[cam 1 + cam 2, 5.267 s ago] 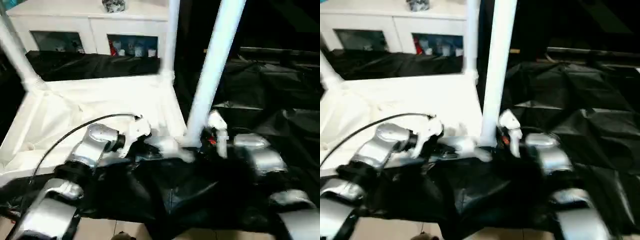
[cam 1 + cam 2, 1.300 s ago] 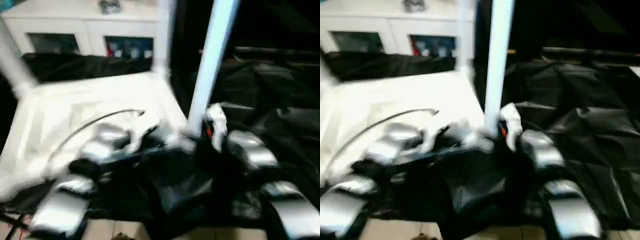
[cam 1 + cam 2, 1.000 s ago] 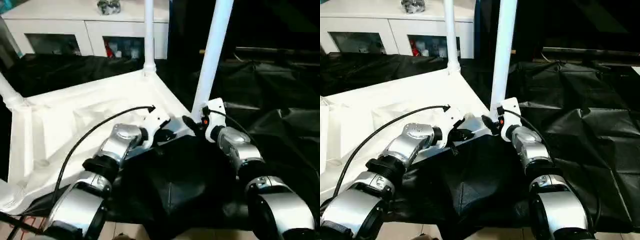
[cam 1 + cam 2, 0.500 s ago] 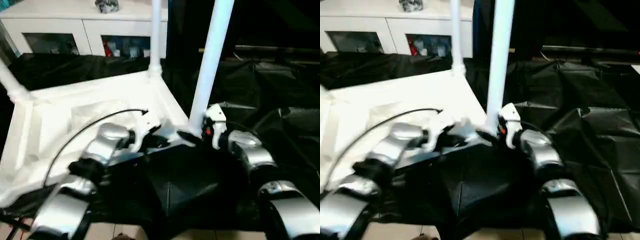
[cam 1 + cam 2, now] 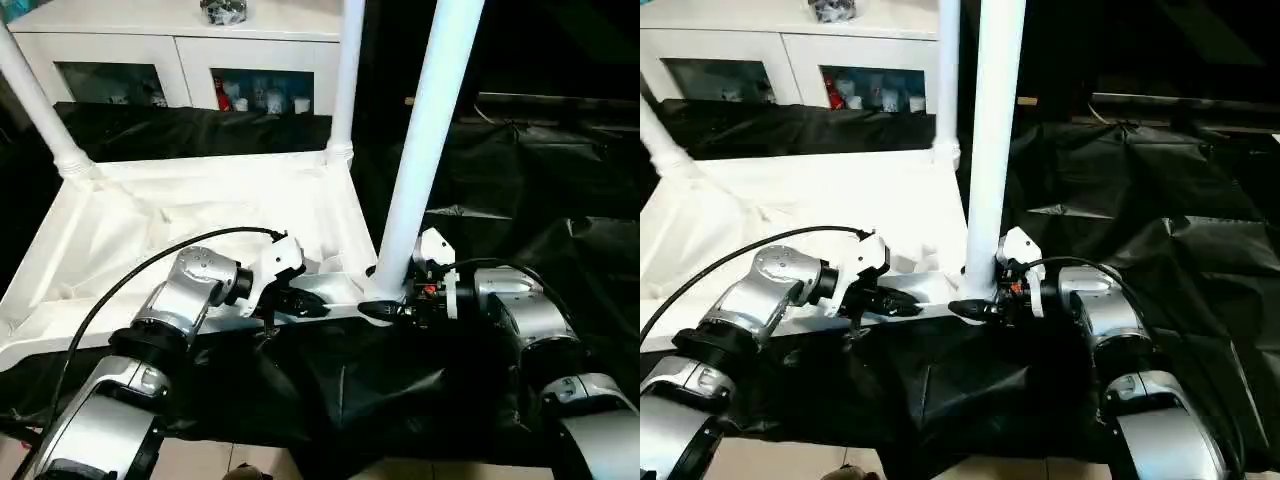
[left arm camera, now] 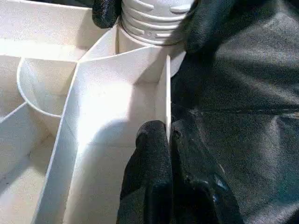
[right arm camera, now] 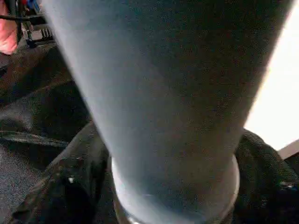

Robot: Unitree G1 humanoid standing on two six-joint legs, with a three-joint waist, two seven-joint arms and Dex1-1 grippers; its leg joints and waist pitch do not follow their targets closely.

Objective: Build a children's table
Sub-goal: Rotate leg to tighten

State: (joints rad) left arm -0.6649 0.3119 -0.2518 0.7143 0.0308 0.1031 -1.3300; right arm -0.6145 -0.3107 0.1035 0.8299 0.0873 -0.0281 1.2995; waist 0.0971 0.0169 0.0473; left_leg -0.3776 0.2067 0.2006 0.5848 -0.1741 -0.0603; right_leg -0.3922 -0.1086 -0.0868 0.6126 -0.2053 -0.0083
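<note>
The white table top (image 5: 180,215) is seen lying upside down on black sheeting (image 5: 540,180), three legs standing in its sockets. Its near rim is pinched by the left gripper (image 6: 169,140), fingers closed tight. The nearest leg (image 5: 425,150) is clasped at its base by the right gripper (image 5: 385,308), jaws spread around it.

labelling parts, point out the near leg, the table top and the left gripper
near leg (image 5: 425,150), left eye view, mid-shaft
table top (image 5: 150,215), left eye view, ribbed underside
left gripper (image 6: 169,140), left wrist view, fingertips pinching the rim
</note>
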